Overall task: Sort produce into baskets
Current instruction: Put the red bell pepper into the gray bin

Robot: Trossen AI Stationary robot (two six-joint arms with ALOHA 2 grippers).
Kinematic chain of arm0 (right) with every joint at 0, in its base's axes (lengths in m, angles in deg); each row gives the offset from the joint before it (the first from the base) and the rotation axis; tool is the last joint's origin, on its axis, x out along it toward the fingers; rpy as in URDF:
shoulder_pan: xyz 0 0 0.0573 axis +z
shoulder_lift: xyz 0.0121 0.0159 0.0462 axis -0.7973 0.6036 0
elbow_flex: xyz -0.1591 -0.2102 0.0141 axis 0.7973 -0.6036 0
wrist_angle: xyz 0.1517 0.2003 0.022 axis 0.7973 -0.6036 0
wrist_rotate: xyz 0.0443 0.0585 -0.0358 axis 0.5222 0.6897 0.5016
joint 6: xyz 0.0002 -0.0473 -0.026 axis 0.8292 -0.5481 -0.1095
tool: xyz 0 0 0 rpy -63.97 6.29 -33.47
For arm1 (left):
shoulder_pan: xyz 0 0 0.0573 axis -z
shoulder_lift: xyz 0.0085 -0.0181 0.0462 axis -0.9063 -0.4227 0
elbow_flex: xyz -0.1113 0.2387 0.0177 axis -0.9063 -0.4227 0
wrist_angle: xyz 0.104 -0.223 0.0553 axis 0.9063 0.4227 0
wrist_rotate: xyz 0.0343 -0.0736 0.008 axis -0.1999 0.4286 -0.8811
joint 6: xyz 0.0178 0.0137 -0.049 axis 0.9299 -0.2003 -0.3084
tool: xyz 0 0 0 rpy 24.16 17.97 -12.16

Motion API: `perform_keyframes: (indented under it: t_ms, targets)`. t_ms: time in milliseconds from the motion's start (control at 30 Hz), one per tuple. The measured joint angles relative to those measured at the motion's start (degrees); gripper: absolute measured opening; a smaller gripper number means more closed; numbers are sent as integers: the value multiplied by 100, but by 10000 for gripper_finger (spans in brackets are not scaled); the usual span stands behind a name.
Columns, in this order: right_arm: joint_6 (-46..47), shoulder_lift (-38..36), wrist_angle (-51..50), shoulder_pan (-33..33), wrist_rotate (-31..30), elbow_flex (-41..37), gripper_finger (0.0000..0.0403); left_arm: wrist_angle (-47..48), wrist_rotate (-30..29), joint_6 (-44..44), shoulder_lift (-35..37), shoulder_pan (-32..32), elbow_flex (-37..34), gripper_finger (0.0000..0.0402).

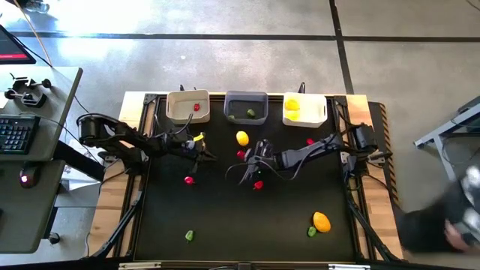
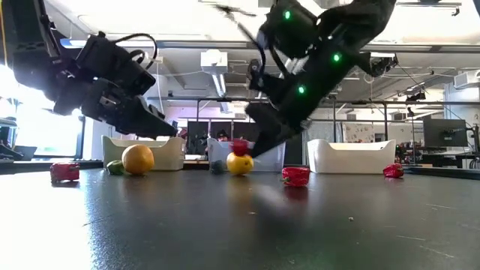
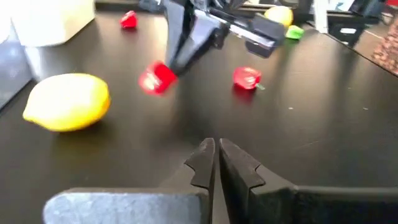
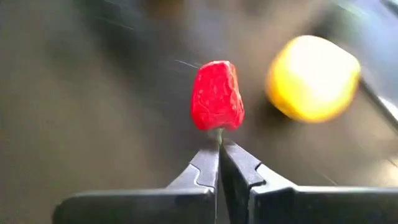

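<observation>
A small red piece (image 4: 216,95) hung from the tips of the right gripper (image 4: 219,148), whose fingers were pressed together on its thin green stem; in the high view this red piece (image 1: 241,154) sat near the middle of the black table (image 1: 247,225), just below a yellow lemon (image 1: 242,138). In the low view the right gripper (image 2: 251,152) held it slightly off the surface, in front of that lemon (image 2: 240,163). The left gripper (image 1: 204,152) hovered nearby to the left with its fingers (image 3: 205,163) together and nothing between them. Other red pieces lay on the table, one at (image 1: 189,180), one at (image 1: 259,184) and one at (image 1: 310,141). Toward the near edge lay an orange-yellow piece (image 1: 322,221) touching a green one (image 1: 311,232), and another green piece (image 1: 190,235) lay well apart from them. Along the far edge stood three baskets: the cream-white basket (image 1: 187,106) held a red piece, the dark grey basket (image 1: 246,107) held green pieces, and the white basket (image 1: 305,109) held yellow ones.
</observation>
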Motion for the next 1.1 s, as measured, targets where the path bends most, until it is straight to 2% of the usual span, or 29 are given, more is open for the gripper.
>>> perform_keyframes:
  t_ms: [100, 233, 433, 667, 933, 1100]
  targets:
    - [-630, 7, 887, 52, 743, 0, 1, 3, -371, 226, 0, 328, 115, 29]
    - [-1124, 11, 1637, 56, 1195, 0, 0, 55, -975, 844, 0, 871, 226, 60]
    - [-1210, 19, 1689, 55, 1262, 0, 0, 45, -1870, 1145, 0, 1419, 370, 125]
    - [-1252, 20, 1615, 66, 1269, 0, 0, 31, -2646, 1332, 0, 1618, 390, 184]
    - [-1251, 22, 1598, 68, 1370, 0, 0, 10, -2204, 1245, 0, 1723, 495, 193]
    - [-1248, 22, 1602, 68, 1370, 0, 0, 444, -2079, 861, 2, 1777, 754, 185]
